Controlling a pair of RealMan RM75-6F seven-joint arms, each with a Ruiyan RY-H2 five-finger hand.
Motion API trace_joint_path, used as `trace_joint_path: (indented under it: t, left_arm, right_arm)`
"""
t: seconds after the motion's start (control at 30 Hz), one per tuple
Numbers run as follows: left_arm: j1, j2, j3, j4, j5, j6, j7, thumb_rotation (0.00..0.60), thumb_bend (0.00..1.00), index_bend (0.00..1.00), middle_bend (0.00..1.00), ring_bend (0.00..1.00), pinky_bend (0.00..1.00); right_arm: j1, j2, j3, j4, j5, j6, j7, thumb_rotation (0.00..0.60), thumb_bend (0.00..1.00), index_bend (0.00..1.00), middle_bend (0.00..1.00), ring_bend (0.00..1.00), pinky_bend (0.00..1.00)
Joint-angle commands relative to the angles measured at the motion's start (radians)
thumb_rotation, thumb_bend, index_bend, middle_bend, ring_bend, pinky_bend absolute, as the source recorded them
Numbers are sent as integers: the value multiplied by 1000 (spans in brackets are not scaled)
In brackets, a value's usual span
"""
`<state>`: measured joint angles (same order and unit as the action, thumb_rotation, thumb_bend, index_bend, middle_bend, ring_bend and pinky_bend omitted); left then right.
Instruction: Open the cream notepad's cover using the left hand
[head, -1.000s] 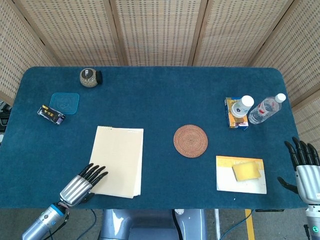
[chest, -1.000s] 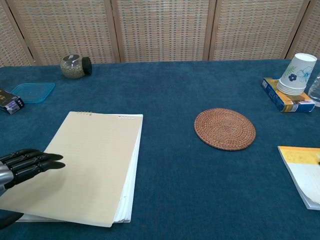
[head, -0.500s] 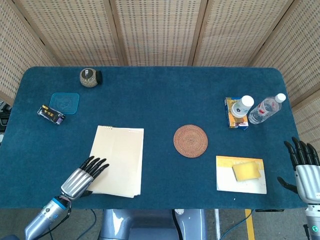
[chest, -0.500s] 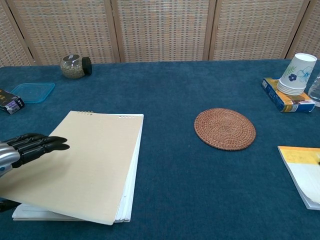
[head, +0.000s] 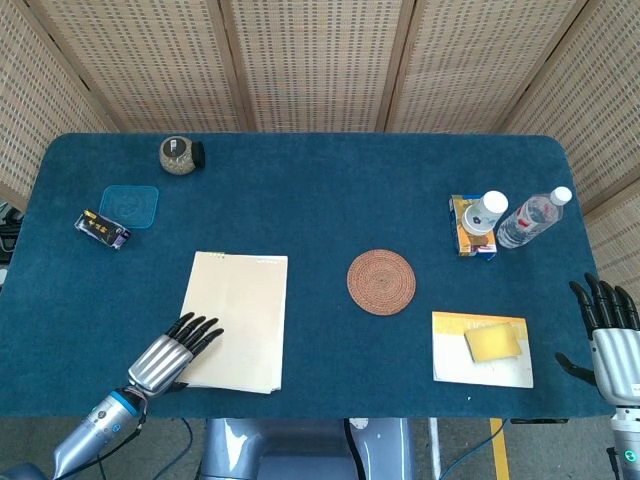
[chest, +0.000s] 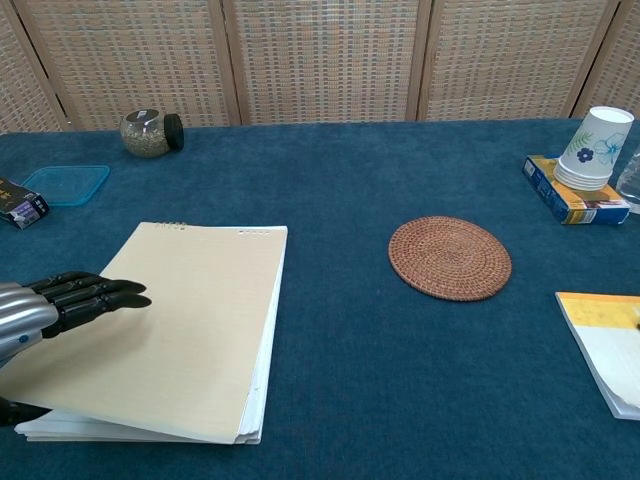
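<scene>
no writing can be read on any label in either view. the cream notepad is being seen lying on the blue table, toward its front left, with the binding at the far edge. its cover is being held lifted at the near left corner by the left robot hand, whose fingers are being laid flat on top while the thumb is hidden beneath; the white pages are being exposed along the near edge. compared with a second ago, the cover is being raised higher and the left robot hand is being seen further in over the pad. the right robot hand is being kept at the front right table edge, fingers spread wide and holding nothing, unchanged. a woven coaster is being seen to the right of the pad.
</scene>
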<state>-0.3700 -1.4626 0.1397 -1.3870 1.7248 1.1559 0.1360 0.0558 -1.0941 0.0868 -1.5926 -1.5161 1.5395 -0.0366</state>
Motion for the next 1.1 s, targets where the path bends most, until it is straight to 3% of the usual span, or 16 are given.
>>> trace_joint_path:
  t: [0.03, 0.13, 0.27, 0.4, 0.5, 0.77, 1.1]
  left_arm:
    - [-3, -11, -6, 8, -4, 0, 8, 600, 446, 0, 0, 0, 0]
    - [-8, -38, -22, 31, 0, 20, 3, 600, 481, 75, 15, 9, 4]
    - [-10, -90, -38, 106, 40, 94, -38, 600, 562, 410, 257, 185, 195]
    - [-18, -115, -31, 166, 69, 128, -85, 600, 580, 638, 450, 329, 350]
    - [-22, -123, -20, 202, 94, 156, -122, 600, 606, 732, 524, 390, 403]
    - [-26, -88, 31, 246, 163, 222, -191, 600, 632, 790, 571, 428, 443]
    - [-7, 22, 122, 229, 258, 353, -315, 600, 651, 806, 580, 439, 453]
  right_arm:
    - [0, -1, -1, 0, 0, -1, 0, 600, 0, 0, 0, 0, 0]
    - [1, -1, -1, 1, 0, -2, -1, 600, 0, 0, 0, 0, 0]
    - [2, -2, -2, 1, 1, -4, -1, 600, 0, 0, 0, 0, 0]
    - [3, -3, -1, 3, 4, -8, 0, 600, 0, 0, 0, 0, 0]
    - [3, -3, -2, 4, 4, -10, 2, 600, 0, 0, 0, 0, 0]
    - [3, -4, -3, 3, 4, -11, -1, 600, 0, 0, 0, 0, 0]
    - [5, -8, -6, 2, 5, -16, -12, 600, 0, 0, 0, 0, 0]
